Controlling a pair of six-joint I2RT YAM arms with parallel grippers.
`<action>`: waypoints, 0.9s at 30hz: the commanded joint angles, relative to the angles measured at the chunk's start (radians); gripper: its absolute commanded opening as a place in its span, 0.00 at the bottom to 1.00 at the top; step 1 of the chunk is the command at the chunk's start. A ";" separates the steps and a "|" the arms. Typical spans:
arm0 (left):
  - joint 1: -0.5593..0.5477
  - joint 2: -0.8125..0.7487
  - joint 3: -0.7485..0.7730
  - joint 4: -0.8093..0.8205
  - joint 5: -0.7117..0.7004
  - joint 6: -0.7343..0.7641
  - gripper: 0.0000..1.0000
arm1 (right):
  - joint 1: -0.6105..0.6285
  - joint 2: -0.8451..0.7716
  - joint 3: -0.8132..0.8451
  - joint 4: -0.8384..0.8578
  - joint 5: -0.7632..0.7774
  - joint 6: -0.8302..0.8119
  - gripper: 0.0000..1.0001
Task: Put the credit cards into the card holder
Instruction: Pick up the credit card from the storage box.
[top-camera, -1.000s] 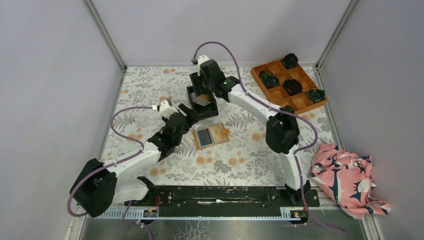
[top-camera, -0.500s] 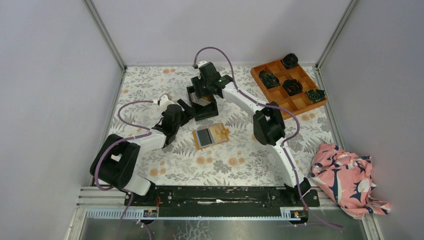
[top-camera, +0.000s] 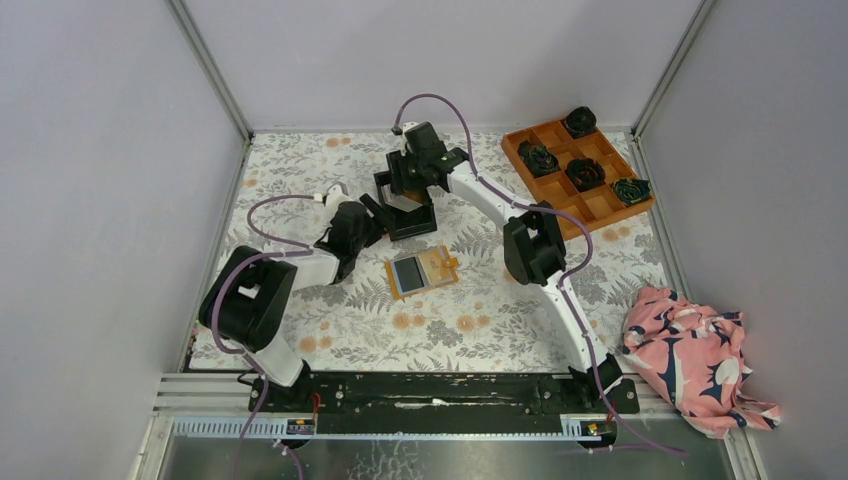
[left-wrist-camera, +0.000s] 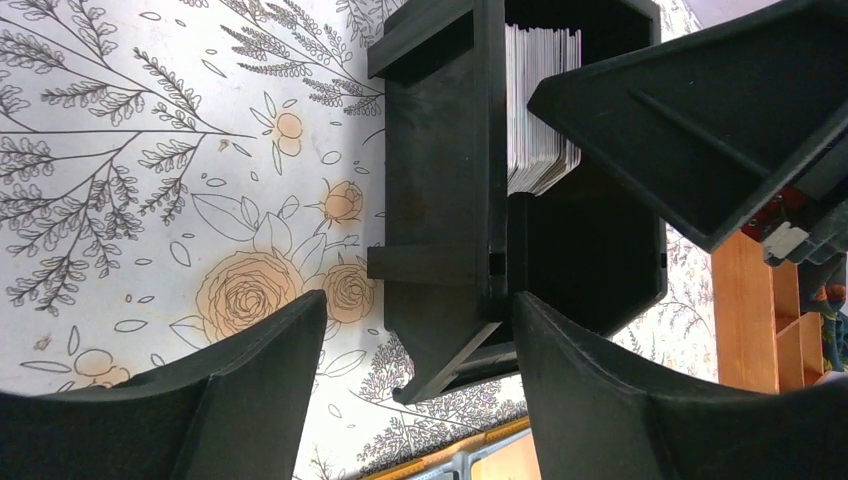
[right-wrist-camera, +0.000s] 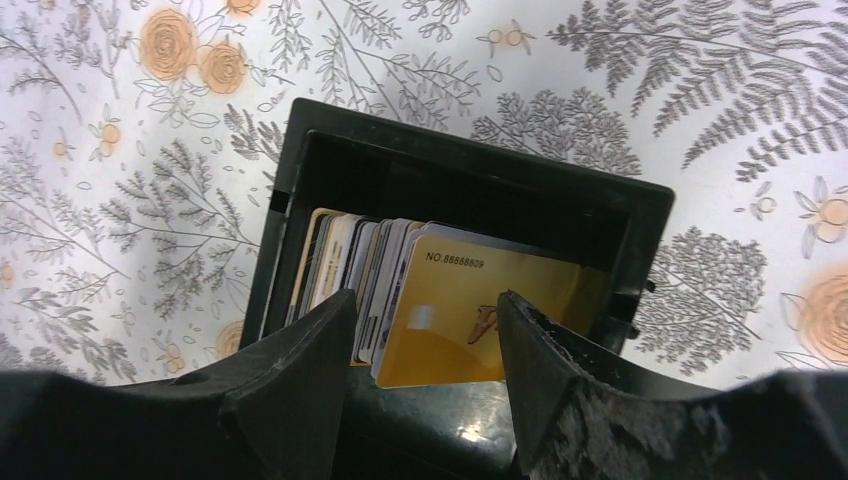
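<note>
The credit cards (right-wrist-camera: 350, 270) stand on edge as a stack in a black bin (right-wrist-camera: 640, 240), with a gold card (right-wrist-camera: 470, 310) at the front. My right gripper (right-wrist-camera: 425, 305) hangs open just above the stack, its fingers either side of the gold card, gripping nothing. In the top view it is over the bin (top-camera: 412, 222). My left gripper (left-wrist-camera: 420, 400) is open and empty, low beside the bin's near corner (left-wrist-camera: 440, 330), with the cards' (left-wrist-camera: 540, 100) edges visible beyond. The card holder (top-camera: 422, 270) lies open on the table, orange-tan with a pale blue pocket, just in front of the bin.
An orange compartment tray (top-camera: 578, 170) with dark rosettes sits at the back right. A pink patterned cloth (top-camera: 695, 360) is bunched at the right front. Grey walls enclose the floral table, and a black rail (top-camera: 440, 392) runs along the near edge.
The left arm has shifted slightly inward while its gripper stays beside the bin. The right arm has drawn in and its gripper has settled over the cards.
</note>
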 joint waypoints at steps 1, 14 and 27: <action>0.013 0.034 0.036 0.057 0.031 0.013 0.74 | -0.011 0.023 0.047 0.008 -0.076 0.046 0.61; 0.030 0.091 0.054 0.094 0.082 0.011 0.62 | -0.011 -0.022 -0.026 0.051 -0.168 0.123 0.54; 0.031 0.106 0.068 0.097 0.096 0.014 0.59 | 0.006 -0.071 -0.032 0.051 -0.175 0.140 0.48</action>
